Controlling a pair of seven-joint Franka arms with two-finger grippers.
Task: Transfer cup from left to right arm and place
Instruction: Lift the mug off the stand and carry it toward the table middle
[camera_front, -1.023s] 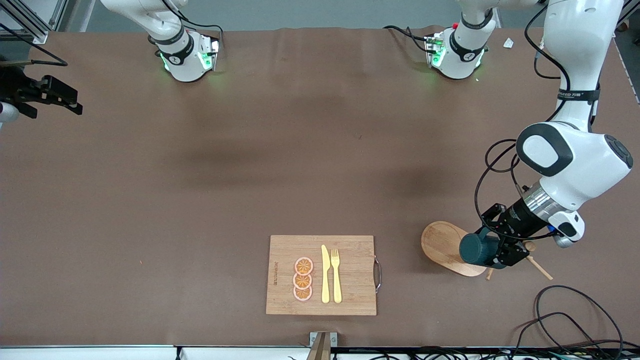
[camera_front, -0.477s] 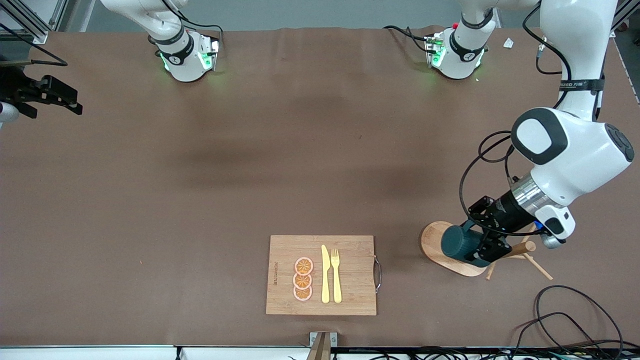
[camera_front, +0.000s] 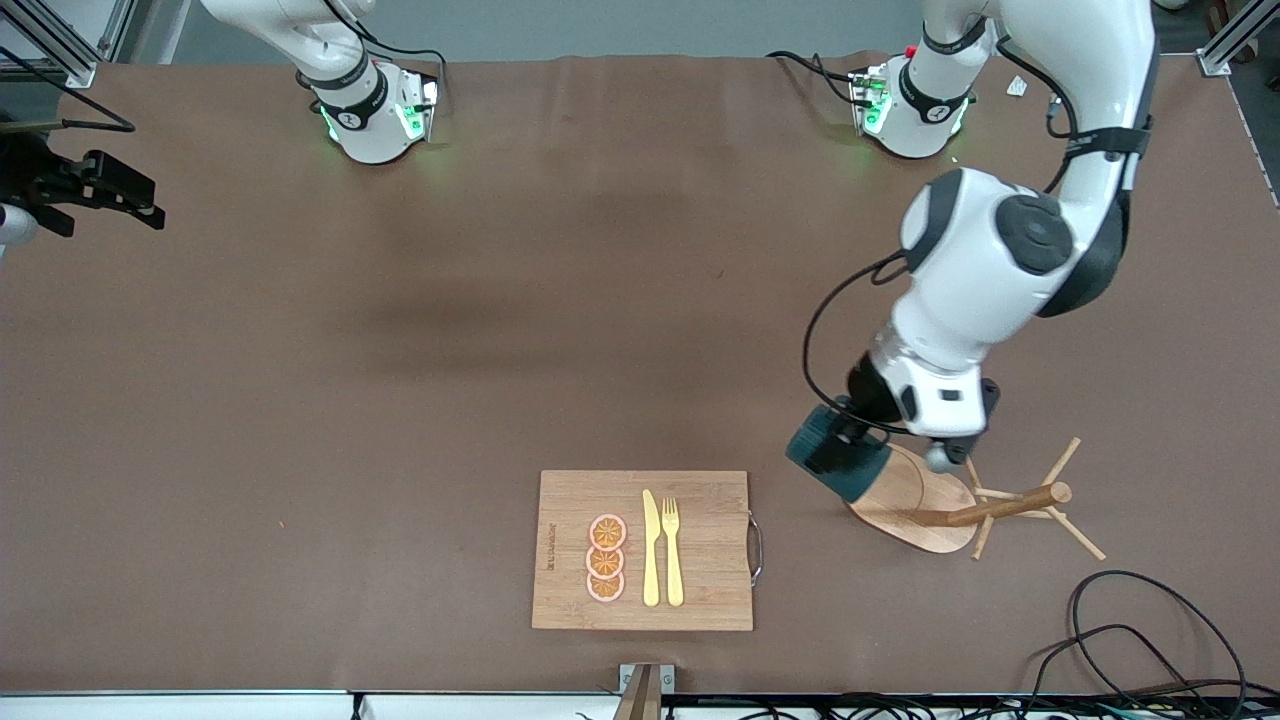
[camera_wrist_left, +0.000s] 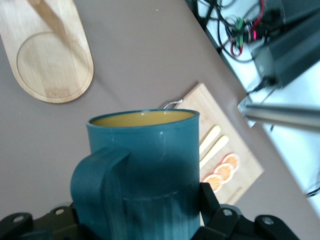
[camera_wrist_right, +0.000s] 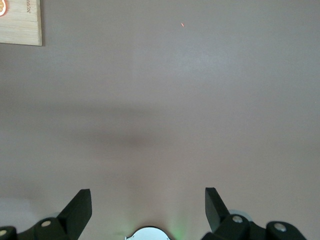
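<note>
Brown cloth covered the table, and low at frame right the left gripper (camera_front: 850, 440) pinched the rigid, probably light, smooth cup (camera_front: 836, 457), leaving rim and upper wall free above the wooden peg rack (camera_front: 925, 505), while the spread right gripper (camera_wrist_right: 148, 207) waited over bare cloth.

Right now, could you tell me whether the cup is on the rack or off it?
Off it: the left gripper holds the cup clear of the wooden peg rack.

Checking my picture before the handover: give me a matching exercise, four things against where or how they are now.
Things:
1. cup
2. right gripper
3. fork
4. peg rack

States:
A. on the cutting board, beside the knife
B. open over bare table
C. held in the left gripper
D. standing at the left arm's end of the table

Pairs: 1-C, 2-B, 3-A, 4-D
</note>
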